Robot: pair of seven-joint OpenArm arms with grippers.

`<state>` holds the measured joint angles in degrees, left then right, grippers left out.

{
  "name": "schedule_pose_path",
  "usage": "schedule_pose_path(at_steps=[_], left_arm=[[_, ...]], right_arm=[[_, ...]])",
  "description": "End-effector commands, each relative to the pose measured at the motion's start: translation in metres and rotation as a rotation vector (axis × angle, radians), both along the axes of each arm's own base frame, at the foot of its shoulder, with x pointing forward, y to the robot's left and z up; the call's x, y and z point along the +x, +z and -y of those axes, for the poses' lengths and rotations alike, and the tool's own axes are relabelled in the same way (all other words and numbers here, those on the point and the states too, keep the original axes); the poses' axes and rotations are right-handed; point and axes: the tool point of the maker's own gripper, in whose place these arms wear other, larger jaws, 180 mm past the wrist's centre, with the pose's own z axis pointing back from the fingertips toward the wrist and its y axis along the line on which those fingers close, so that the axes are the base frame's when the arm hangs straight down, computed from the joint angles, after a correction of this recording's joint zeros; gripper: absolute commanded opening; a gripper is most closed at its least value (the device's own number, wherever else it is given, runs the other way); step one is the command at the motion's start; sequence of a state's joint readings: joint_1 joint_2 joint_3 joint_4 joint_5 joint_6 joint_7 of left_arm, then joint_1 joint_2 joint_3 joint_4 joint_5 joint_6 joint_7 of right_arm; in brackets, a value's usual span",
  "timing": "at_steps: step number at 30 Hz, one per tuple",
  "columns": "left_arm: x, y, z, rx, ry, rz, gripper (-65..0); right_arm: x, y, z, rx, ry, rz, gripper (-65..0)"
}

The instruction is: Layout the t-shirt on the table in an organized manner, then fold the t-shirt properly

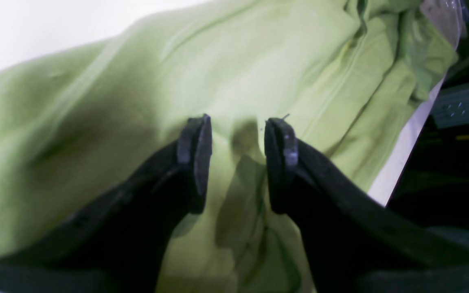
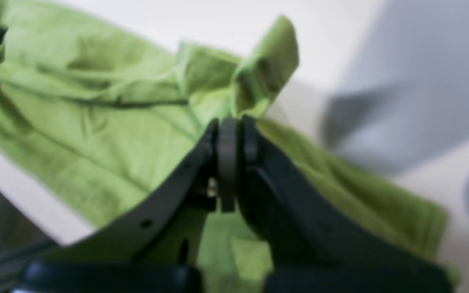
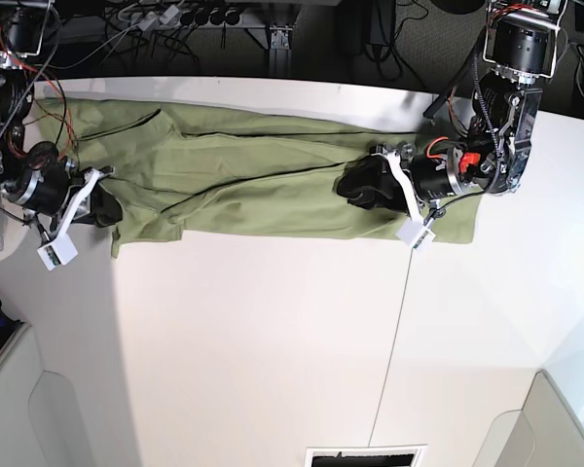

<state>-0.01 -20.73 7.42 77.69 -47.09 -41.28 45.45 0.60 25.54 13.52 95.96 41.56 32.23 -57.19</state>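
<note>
The olive-green t-shirt (image 3: 253, 175) lies stretched in a long wrinkled band across the far part of the white table (image 3: 273, 341). My left gripper (image 3: 348, 187) is over the shirt's right part. In the left wrist view it (image 1: 238, 138) is open, fingers apart just above the cloth (image 1: 136, 101). My right gripper (image 3: 110, 209) is at the shirt's left end near its front edge. In the right wrist view it (image 2: 228, 130) is shut on a fold of the shirt (image 2: 267, 69) that stands up behind the fingertips.
A thin dark seam (image 3: 394, 331) runs across the table from the shirt toward the front. Cables and a power strip (image 3: 175, 17) lie beyond the table's far edge. A dark slot (image 3: 365, 457) sits at the front edge. The table's edge (image 1: 401, 154) is well away from the left gripper.
</note>
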Motion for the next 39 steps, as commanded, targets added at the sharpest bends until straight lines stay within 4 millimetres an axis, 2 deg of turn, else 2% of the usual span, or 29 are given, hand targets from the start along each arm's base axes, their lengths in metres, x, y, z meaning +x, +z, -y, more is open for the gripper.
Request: schedule_pose_path(at_steps=[1,7,12,13,15,16,17,21,26,28,30,33,39], left_arm=[[-0.006,-0.015,-0.010,0.097,-0.017,-0.041,-38.9],[-0.001,-0.024,-0.004,0.086,-0.003,-0.070,-39.0],[0.007,-0.026,-0.008,0.088,0.010,-0.079,-38.9],[0.009,-0.025,-0.008,0.088,0.010,-0.075,-38.9],[0.013,-0.022,-0.008,0.086,0.011,-0.067,-38.9],[0.015,-0.021,-0.008,0.084,0.011,-0.062,-38.9],[0.016,-0.019,-0.007,0.080,0.013,-0.059,-38.9],[0.020,-0.016,-0.007,0.074,0.014,-0.052,-38.9],[0.025,-0.002,0.002,0.009,0.003,-0.076,-38.9],[0.029,0.007,0.006,-0.035,-0.004,-0.087,-38.9],[0.033,0.017,0.008,-0.069,-0.008,-0.088,-38.9],[0.040,0.028,0.003,-0.090,-0.008,-0.077,-38.9],[0.055,0.056,-0.032,-0.060,0.024,0.007,-39.0]], right_arm=[[-0.001,0.013,0.002,-0.004,0.018,0.041,-65.0],[-0.046,0.004,-0.008,-0.044,0.080,-0.008,-65.0],[-0.077,-0.016,-0.004,-0.084,0.089,-0.088,-65.0],[-0.082,-0.019,-0.003,-0.093,0.088,-0.100,-61.4],[-0.086,-0.022,-0.002,-0.099,0.088,-0.112,-44.2],[-0.086,-0.022,-0.002,-0.098,0.089,-0.111,-39.0],[-0.086,-0.022,-0.002,-0.098,0.089,-0.110,-37.1],[-0.076,-0.007,-0.003,-0.077,0.076,-0.049,-37.2],[-0.062,0.029,-0.011,-0.036,0.070,0.081,-38.3],[-0.059,0.035,-0.012,-0.046,0.074,0.104,-47.8],[-0.055,0.039,-0.012,-0.040,0.064,0.134,-64.6],[-0.051,0.034,-0.012,-0.039,0.027,0.153,-65.0],[-0.054,-0.002,0.006,-0.031,-0.046,0.061,-65.0]])
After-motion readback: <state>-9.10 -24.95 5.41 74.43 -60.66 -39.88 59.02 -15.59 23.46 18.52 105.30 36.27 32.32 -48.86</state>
